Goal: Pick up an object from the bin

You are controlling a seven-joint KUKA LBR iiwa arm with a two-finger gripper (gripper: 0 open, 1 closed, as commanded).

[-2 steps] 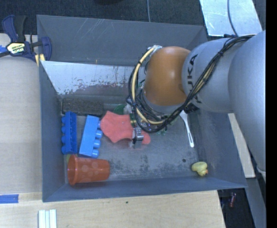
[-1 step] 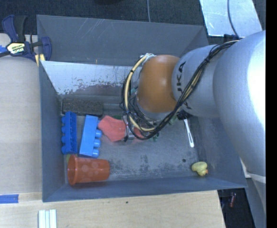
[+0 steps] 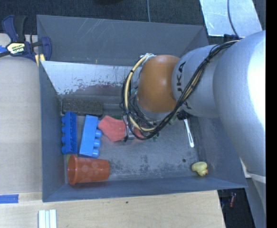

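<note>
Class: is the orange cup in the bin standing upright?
No, the orange cup lies on its side near the bin's front wall.

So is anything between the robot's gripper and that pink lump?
Nothing visible is. The gripper is right beside the pink lump, at its right edge; the light blue brick lies on its far side. The arm hides whether they touch.
</note>
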